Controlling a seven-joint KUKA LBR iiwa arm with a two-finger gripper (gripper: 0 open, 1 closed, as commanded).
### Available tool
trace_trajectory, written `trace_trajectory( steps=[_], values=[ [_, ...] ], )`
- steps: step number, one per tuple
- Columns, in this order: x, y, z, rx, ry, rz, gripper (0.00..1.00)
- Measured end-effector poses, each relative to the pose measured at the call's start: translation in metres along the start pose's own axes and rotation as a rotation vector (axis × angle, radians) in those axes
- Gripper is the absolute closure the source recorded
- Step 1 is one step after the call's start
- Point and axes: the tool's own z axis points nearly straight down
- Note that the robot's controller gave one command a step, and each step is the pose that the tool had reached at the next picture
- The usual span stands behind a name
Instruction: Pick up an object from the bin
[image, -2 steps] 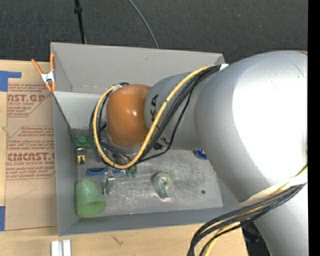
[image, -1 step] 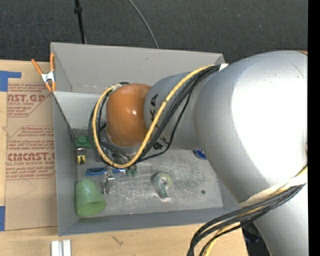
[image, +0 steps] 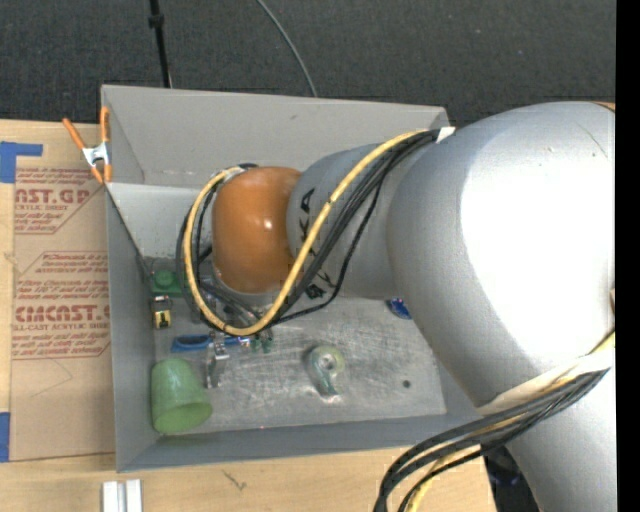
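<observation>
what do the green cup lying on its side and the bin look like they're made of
The green cup looks like soft plastic or rubber, though the look leaves that open. Its surface is matte and pale, and the wall seems slightly translucent, with no sharp glints. The bin looks like bare grey metal with a dull finish. Its floor is scuffed with pale scratches and its walls are flat, thin sheets.

Green cup (image: 180, 396): one is counted.
Pale round piece (image: 325, 368): one is counted.
Blue pieces: two are counted, a thin strip (image: 190, 343) and a scrap (image: 398, 308).
Small green piece (image: 161, 281): one is counted.
Yellow-and-black piece (image: 160, 318): one is counted.
Small metal piece (image: 213, 372): one is counted.
</observation>
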Motion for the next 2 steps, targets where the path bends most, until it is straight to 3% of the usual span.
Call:
trace_trajectory(
  steps=[1,2],
  values=[
    [-0.0005,0.0005,-0.0004,0.000,0.000,0.000,0.00],
    [-0.0047,0.0020,-0.0061,-0.004,-0.013,0.000,1.00]
  ],
)
